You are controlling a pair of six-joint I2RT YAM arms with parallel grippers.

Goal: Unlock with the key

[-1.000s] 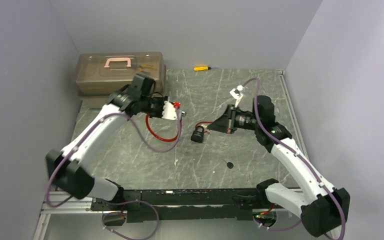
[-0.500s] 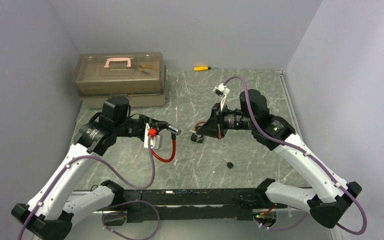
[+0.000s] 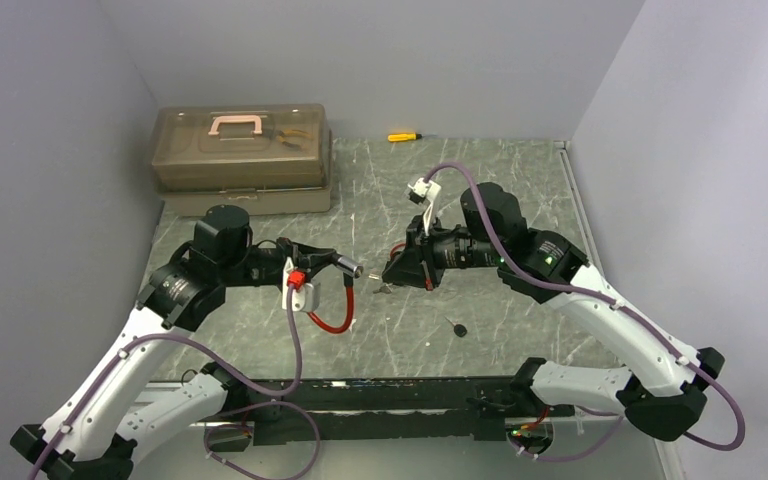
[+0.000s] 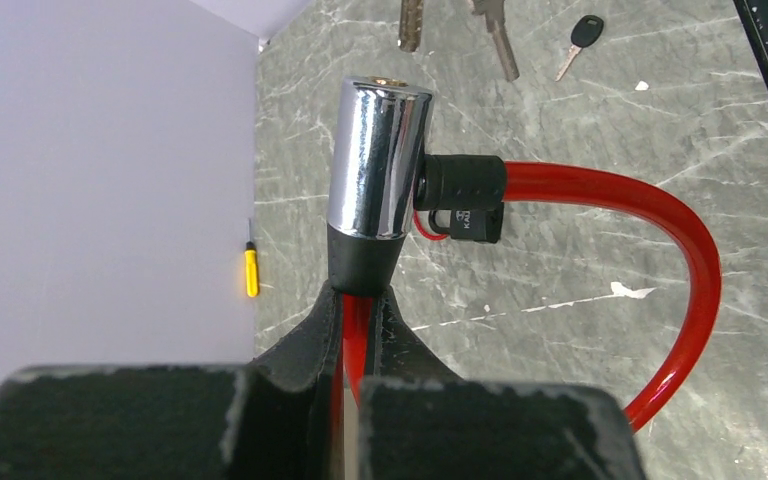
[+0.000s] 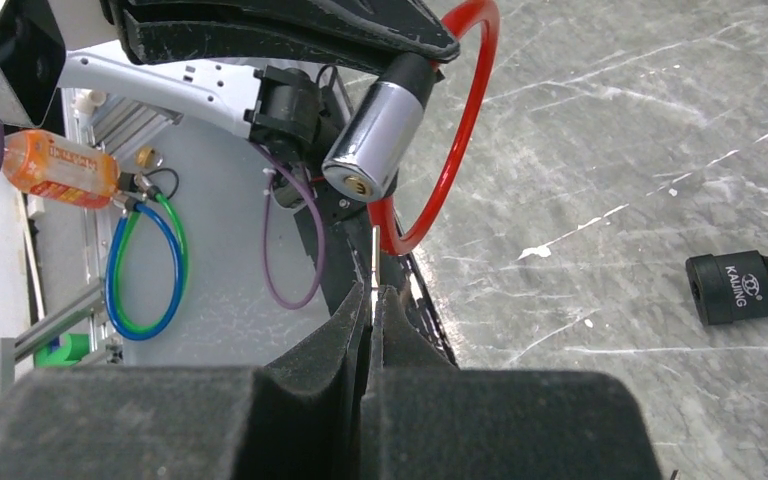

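Note:
My left gripper [image 3: 326,259] [image 4: 360,300] is shut on the red cable of a cable lock, just behind its chrome cylinder [image 3: 351,266] [image 4: 380,155]. The red cable [image 3: 336,318] [image 4: 660,260] loops down below it. The cylinder's keyhole end [image 5: 358,185] faces my right gripper [image 3: 391,278] [image 5: 372,295], which is shut on a thin metal key [image 5: 375,258] seen edge-on. The key's tip points at the cylinder and stops a little short of the keyhole. Two key blades [image 4: 495,40] poke in at the top of the left wrist view.
A small black padlock [image 5: 735,288] with a thin red cable lies on the grey marble table [image 3: 520,180]. A black-headed key [image 3: 458,328] [image 4: 582,35] lies loose near the front. A brown toolbox [image 3: 242,145] stands at the back left, a yellow screwdriver [image 3: 404,136] at the back wall.
My left arm has pulled back toward the near edge and turned the lock's cylinder to the right. My right arm has moved left with the key, closing on the cylinder.

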